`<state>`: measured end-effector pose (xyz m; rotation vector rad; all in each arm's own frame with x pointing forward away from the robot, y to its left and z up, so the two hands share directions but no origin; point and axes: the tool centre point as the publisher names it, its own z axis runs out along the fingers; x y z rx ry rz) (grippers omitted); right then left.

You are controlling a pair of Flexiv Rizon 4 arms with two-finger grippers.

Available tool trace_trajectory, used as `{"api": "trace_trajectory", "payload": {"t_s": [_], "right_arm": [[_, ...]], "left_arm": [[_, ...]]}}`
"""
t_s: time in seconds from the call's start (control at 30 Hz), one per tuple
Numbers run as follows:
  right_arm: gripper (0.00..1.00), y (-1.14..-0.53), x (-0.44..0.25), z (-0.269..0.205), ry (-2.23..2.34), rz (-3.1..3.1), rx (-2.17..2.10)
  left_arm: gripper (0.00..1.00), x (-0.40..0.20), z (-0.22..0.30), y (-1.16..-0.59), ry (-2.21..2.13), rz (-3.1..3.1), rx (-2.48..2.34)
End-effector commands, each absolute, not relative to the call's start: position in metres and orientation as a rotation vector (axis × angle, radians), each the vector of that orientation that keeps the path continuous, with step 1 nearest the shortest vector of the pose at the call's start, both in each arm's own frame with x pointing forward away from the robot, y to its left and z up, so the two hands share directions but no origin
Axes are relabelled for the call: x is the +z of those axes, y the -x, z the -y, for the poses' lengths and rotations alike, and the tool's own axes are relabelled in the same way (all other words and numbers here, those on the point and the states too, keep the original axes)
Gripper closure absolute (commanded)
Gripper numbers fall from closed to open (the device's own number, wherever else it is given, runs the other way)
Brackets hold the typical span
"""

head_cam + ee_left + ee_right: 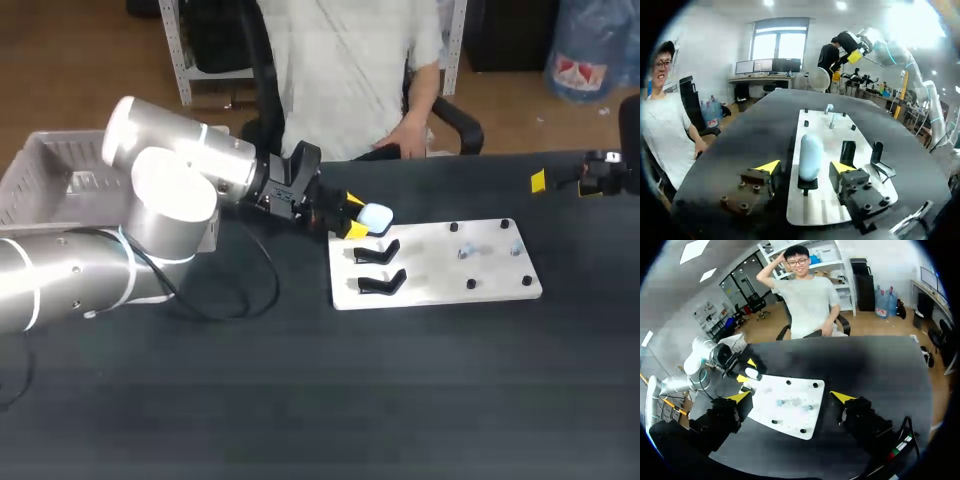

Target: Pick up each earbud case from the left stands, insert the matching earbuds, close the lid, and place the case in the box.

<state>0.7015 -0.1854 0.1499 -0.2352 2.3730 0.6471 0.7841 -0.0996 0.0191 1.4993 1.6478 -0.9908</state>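
Sitting on its stand (807,186), earbud case (811,156) inside left hand (806,167) — part open, seemingly not touching.

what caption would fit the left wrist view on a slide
Left gripper open around the pale blue earbud case on its stand, two empty stands beside it on the white plate.

Head cam: above, behind robot, down on desk (300,400). L wrist: near plate (820,205); R wrist: far. All share plate.

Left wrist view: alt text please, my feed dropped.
The open left pincer straddles a pale blue case standing on its black stand, without touching it. Two empty stands sit beside it on the white plate.
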Motion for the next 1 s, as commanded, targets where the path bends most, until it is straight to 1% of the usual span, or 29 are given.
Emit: {"api": "trace_trajectory", "payload": {"t_s": [0.03,0.1,0.13,0.17,0.2,0.27,0.43,0.53,0.7,0.8,1.0], "right_arm": [[0.00,-0.7014,0.1497,0.1861,0.237,-2.372,0.649],[0.00,-0.7014,0.1497,0.1861,0.237,-2.372,0.649],[0.00,-0.7014,0.1497,0.1861,0.237,-2.372,0.649],[0.00,-0.7014,0.1497,0.1861,0.237,-2.372,0.649],[0.00,-0.7014,0.1497,0.1861,0.237,-2.372,0.649],[0.00,-0.7014,0.1497,0.1861,0.237,-2.372,0.649],[0.00,-0.7014,0.1497,0.1861,0.237,-2.372,0.649],[0.00,-0.7014,0.1497,0.1861,0.237,-2.372,0.649],[0.00,-0.7014,0.1497,0.1861,0.237,-2.372,0.649],[0.00,-0.7014,0.1497,0.1861,0.237,-2.372,0.649],[0.00,-0.7014,0.1497,0.1861,0.237,-2.372,0.649]], "left_arm": [[0.35,0.0185,0.1037,-0.7899,-1.512,-1.632,-1.001],[0.39,0.0192,0.1044,-0.7891,-1.515,-1.627,-1.001],[0.42,0.0193,0.1049,-0.7887,-1.518,-1.625,-1.001],[0.49,0.0189,0.1059,-0.7886,-1.520,-1.622,-1.002],[0.51,0.0187,0.1066,-0.7887,-1.521,-1.621,-1.002],[0.50,0.0186,0.1087,-0.7890,-1.524,-1.618,-1.004],[0.56,0.0188,0.1099,-0.7893,-1.528,-1.615,-1.012],[0.54,0.0174,0.1116,-0.7892,-1.527,-1.613,-1.015],[0.54,0.0153,0.1123,-0.7887,-1.535,-1.607,-1.011],[0.52,0.0152,0.1124,-0.7872,-1.542,-1.597,-1.006],[0.53,0.0124,0.1129,-0.7863,-1.548,-1.595,-1.002]]}}
